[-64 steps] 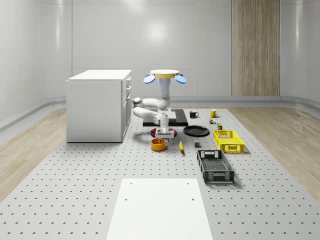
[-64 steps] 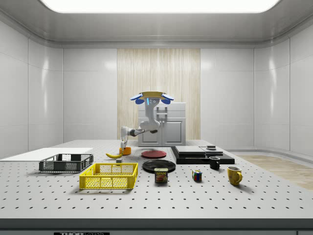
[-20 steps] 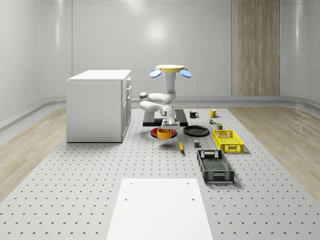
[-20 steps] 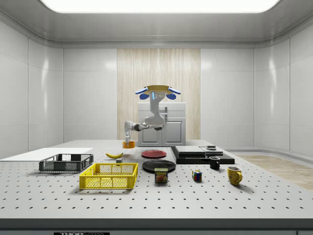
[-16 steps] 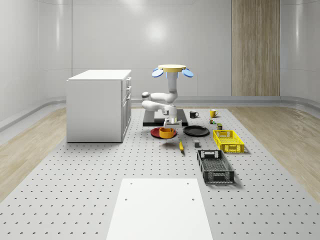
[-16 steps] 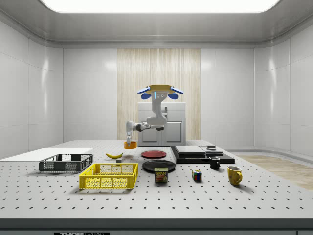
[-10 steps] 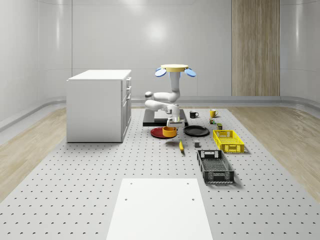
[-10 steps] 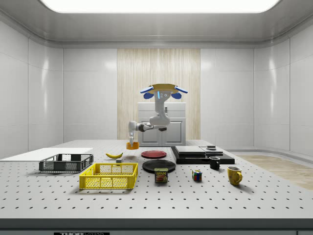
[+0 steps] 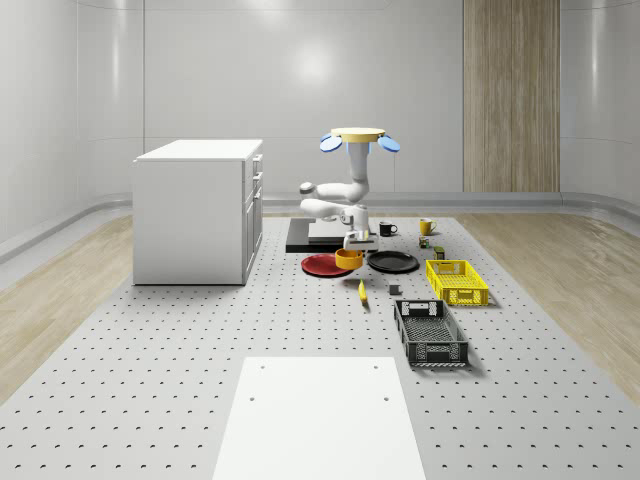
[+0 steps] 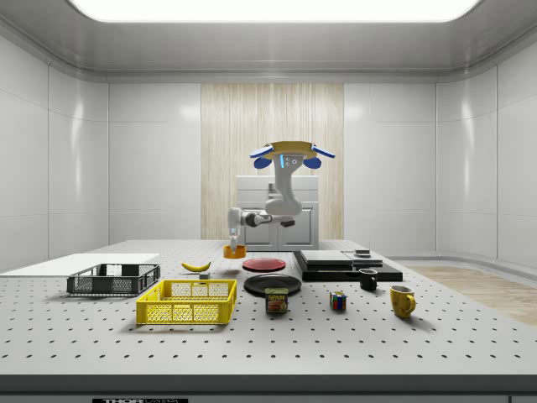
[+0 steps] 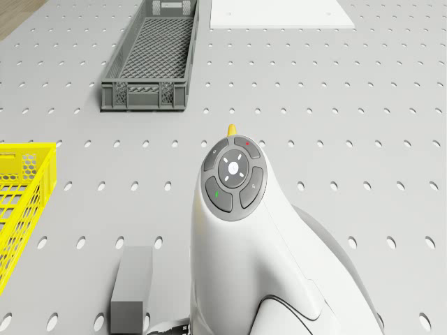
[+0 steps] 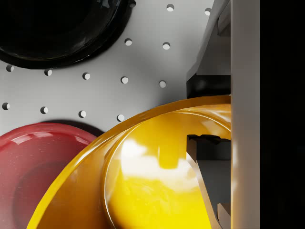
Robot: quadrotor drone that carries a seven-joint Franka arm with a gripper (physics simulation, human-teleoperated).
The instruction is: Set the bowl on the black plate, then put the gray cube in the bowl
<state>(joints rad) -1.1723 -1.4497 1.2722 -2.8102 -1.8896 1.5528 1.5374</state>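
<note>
The gray cube (image 11: 132,287) lies on the perforated table (image 9: 150,400) near the yellow basket (image 9: 456,281). Farther back, the gripper (image 9: 349,243) pinches the orange bowl's (image 9: 348,259) rim, one finger (image 12: 209,164) inside, holding it off the table between the red plate (image 9: 322,265) and black plate (image 9: 392,262). The drone (image 9: 359,138) hovers above, behind the plates.

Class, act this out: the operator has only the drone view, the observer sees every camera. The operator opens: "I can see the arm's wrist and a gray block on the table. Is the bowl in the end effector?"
Observer: Yes. In the wrist view the end effector pinches the orange bowl by its rim, one finger inside.
Operator: Is it over the black plate?
Observer: Not yet. It is between the red plate and the black plate.
Operator: Where is the drone?
Observer: The drone hovers above the table, near those plates.
</note>
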